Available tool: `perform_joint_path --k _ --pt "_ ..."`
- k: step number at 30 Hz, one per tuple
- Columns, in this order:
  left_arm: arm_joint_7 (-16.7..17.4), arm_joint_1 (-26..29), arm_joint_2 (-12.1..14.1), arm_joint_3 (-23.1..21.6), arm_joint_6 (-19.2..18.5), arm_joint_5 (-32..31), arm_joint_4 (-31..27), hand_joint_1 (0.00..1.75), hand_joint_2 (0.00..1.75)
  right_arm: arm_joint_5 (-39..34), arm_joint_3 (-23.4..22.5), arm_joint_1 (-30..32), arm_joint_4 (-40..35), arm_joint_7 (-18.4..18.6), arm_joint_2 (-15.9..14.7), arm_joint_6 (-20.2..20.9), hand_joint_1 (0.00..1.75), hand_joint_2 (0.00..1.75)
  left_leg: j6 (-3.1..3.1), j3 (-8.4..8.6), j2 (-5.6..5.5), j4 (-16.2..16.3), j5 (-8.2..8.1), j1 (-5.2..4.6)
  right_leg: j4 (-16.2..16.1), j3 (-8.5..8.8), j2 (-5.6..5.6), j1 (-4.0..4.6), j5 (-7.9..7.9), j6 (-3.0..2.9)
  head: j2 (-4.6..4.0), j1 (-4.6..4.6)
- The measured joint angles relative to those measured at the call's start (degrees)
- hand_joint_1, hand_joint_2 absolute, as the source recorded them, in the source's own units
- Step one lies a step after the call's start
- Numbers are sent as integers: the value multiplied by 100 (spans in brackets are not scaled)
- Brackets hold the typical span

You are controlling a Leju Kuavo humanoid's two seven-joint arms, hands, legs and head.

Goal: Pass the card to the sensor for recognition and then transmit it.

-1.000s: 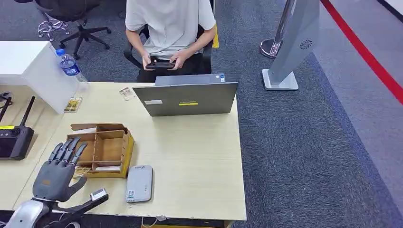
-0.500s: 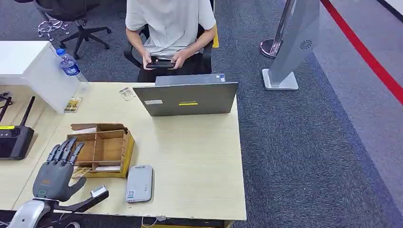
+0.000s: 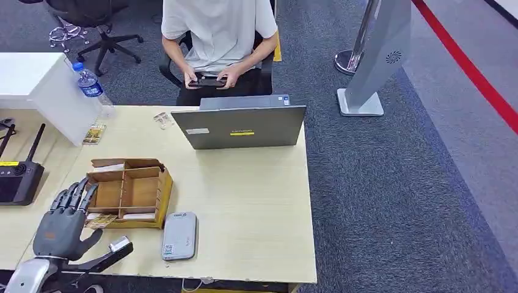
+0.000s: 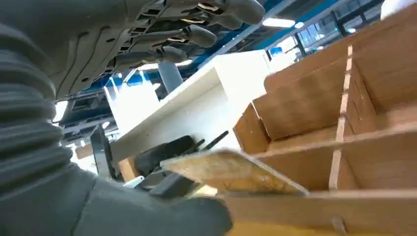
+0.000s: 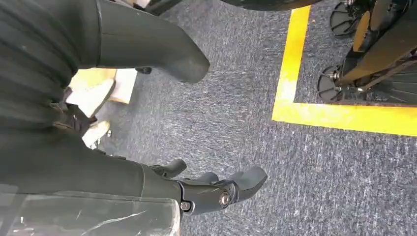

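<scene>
**Card at the box, sensor not yet reached**

Wooden and pale, the surface (image 3: 244,201) carried everything the task needed, with grey carpet around it. At its near left corner the left hand (image 3: 61,223) hovered beside the wooden compartment box (image 3: 131,192), fingers spread toward the box wall. The card (image 4: 231,169) lay at the box's near edge, just beside the thumb; whether the hand pinched it or merely touched it could not be told. The right hand (image 5: 216,191) hung over the carpet, fingers loosely curled and holding nothing.

By my reading, the job was in its first step: the card had not been carried to the grey sensor (image 3: 179,235), which lay flat just right of the box, and both the reading and the handover were left.

A laptop (image 3: 239,125) stood farther back, lid toward the robot, with a seated person (image 3: 214,36) behind it holding a controller. A water bottle (image 3: 91,86) and a black radio (image 3: 18,180) sat off left. The box's near corner stood between card and sensor.
</scene>
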Motion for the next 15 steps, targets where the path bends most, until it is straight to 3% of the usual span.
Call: perform_joint_path --k 5,15 --pt "26 7 -24 11 -439 256 0 175 175 74 -100 0 -31 0 2 44 0 175 0 0 0 0 0 0 0 0 0 0 0 0 0 2" --pt "20 14 -26 103 -585 374 -4 175 175 177 -229 -1 -72 0 2 76 0 175 0 0 0 0 0 0 0 0 0 0 0 0 0 2"
